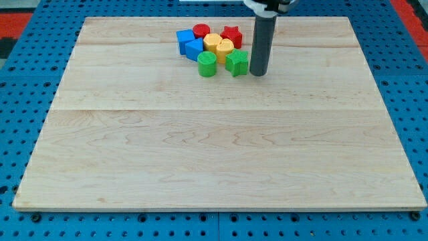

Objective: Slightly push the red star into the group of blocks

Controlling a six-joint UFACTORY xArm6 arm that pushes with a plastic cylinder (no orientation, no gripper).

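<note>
The red star lies at the top right of a tight group of blocks near the view's top centre. It touches a yellow block. The group also holds a red cylinder, two blue blocks, a second yellow block, a green cylinder and a green star. My tip rests on the board just right of the green star, below and to the right of the red star. The rod rises to the view's top edge.
The blocks lie on a pale wooden board, which sits on a blue perforated table. The group lies close to the board's top edge.
</note>
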